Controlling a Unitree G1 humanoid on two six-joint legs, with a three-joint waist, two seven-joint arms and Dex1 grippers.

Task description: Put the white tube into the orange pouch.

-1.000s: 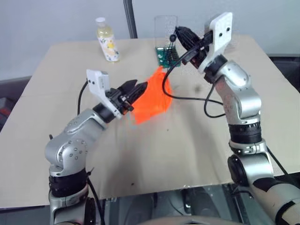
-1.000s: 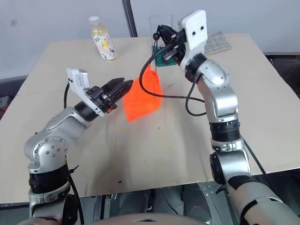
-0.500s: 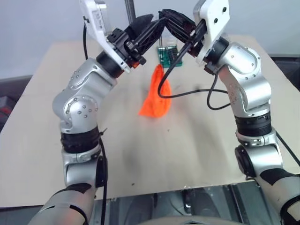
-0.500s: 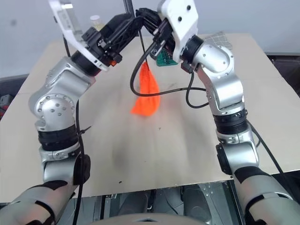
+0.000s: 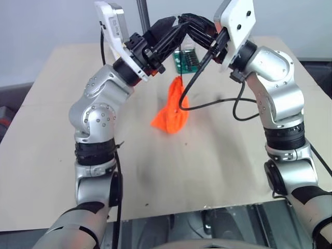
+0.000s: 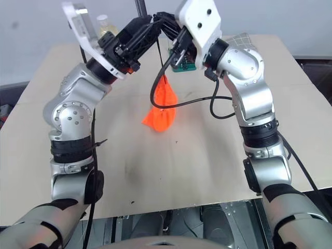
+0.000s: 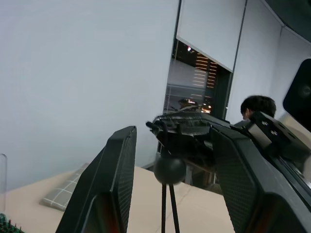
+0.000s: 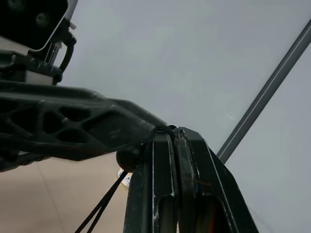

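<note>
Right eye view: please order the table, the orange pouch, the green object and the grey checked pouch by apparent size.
1. table, clearly largest.
2. orange pouch.
3. green object and grey checked pouch: unranked, since the right arm hides part of each and both lie farther away.

One orange pouch point(image 5: 171, 111) hangs over the middle of the tabletop point(image 5: 62, 140), with one dark drawstring point(image 8: 104, 206) and one black bead point(image 7: 169, 169) on that string. Two pincers show: the left pincer point(image 5: 168, 30) and the right pincer point(image 5: 193, 27), each with two black fingers. One green object point(image 5: 185, 60) stands near the far edge of the tabletop. One bottle point(image 6: 105, 25) with a white cap stands by the far left corner. One grey checked pouch point(image 6: 238, 40) lies near the far right corner. One person point(image 7: 257, 106) shows in the background of the left wrist view.
</note>
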